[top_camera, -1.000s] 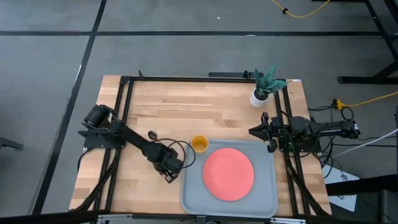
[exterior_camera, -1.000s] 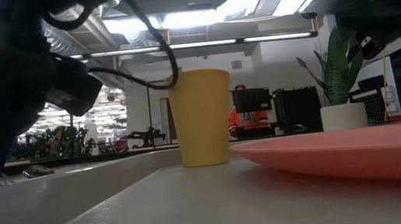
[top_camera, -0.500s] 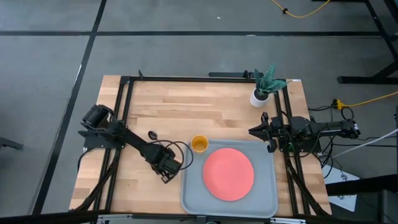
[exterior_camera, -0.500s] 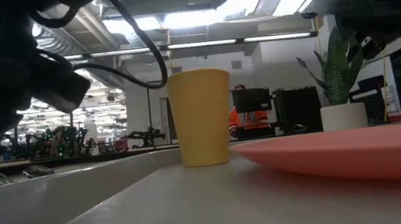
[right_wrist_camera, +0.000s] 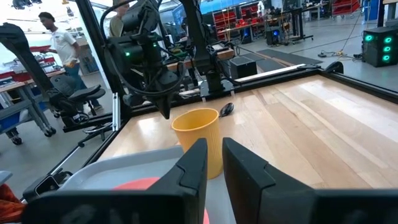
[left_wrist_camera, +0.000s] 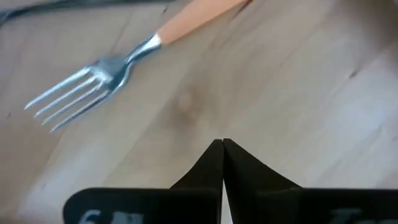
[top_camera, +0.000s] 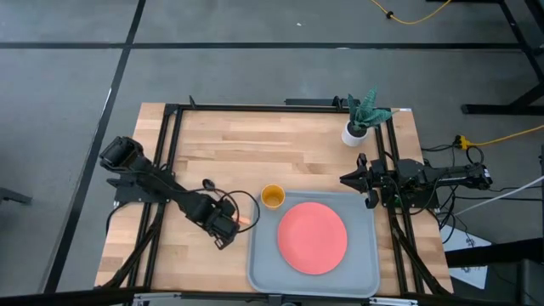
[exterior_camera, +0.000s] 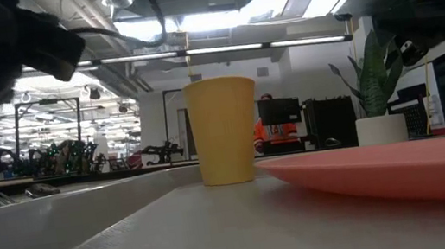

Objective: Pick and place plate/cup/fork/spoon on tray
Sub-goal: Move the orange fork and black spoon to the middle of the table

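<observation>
Left gripper (top_camera: 223,227), fingers pressed together and empty, hovers beside the tray (top_camera: 259,268), where the plate (top_camera: 312,237) and cup (top_camera: 272,196) already sit. Fork (left_wrist_camera: 118,59) lies on wood just ahead: picking it seems next, needing the fingers spread first.

Two arms, dark/black finish, jointed segmented links. Left arm (top_camera: 161,189): round cylindrical housing at the shoulder, black cable looping beside the wrist. Right arm (top_camera: 425,177): boxy black links, cabling along its length. Left gripper (left_wrist_camera: 222,163): two black wedge-shaped fingers tapering to points, white marking on the base below. Right gripper (right_wrist_camera: 213,163): two matte black, flat angular fingers.
</observation>
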